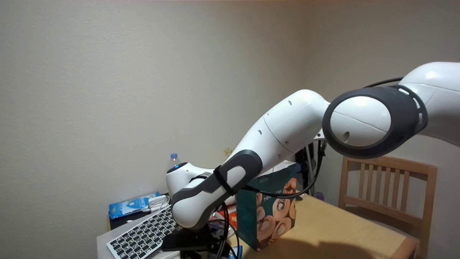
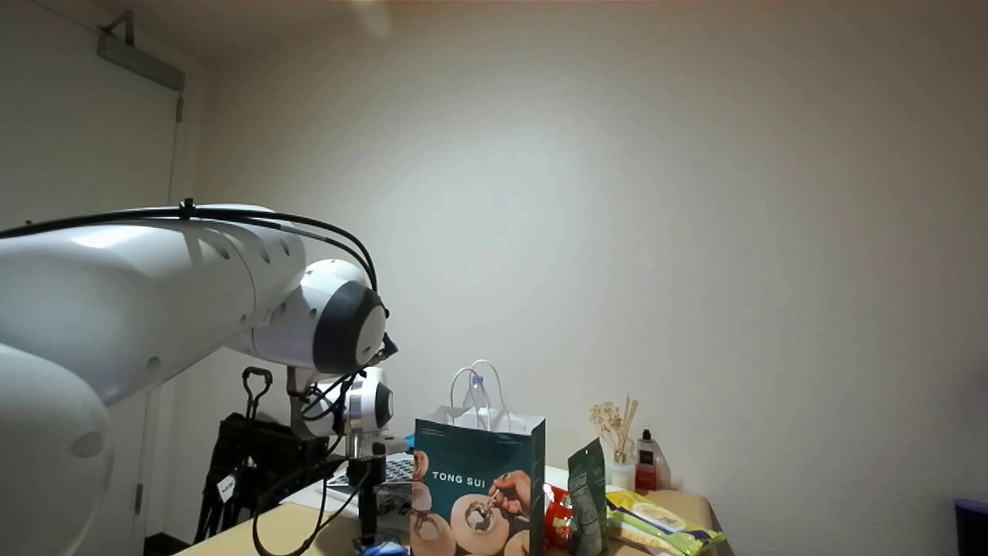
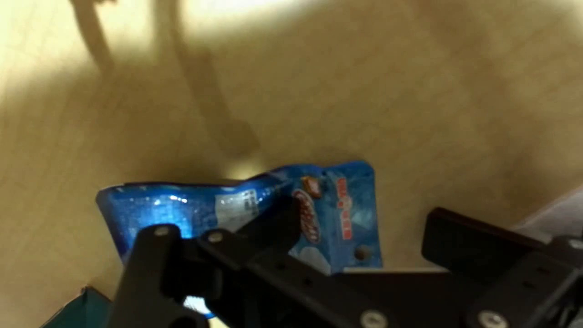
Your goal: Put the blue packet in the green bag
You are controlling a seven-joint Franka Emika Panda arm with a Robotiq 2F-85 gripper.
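The blue packet [image 3: 246, 200] lies on the pale brown surface [image 3: 341, 100], below the tool [image 3: 363, 223]. In the wrist view its long side runs from 9 o'clock to 3 o'clock, and the end with a small hole is toward 3 o'clock. The tool's jaws stand well apart and have hold of nothing. One finger [image 3: 278, 228] is over the middle of the packet; if it touches the packet, I am not able to say. The opposite finger [image 3: 464, 241] is past the end with the hole, at about 3 o'clock, and a bare strip of the surface shows between.

In an exterior view, the green bag [image 2: 475, 494] stands upright, and the packet is a small blue piece at about 8 o'clock from it. A red pack [image 2: 557, 517] shows just beside the bag, between 3 and 4 o'clock; a dark green pouch [image 2: 588, 494] and a yellow pack [image 2: 664, 525] follow at about 3 o'clock.

In an exterior view, a keyboard [image 1: 143, 233] is at about 9 o'clock from the bag, a blue-and-white pack [image 1: 124, 208] at 11 o'clock from the keyboard, and a wooden chair [image 1: 390, 212] at 3 o'clock from the bag.
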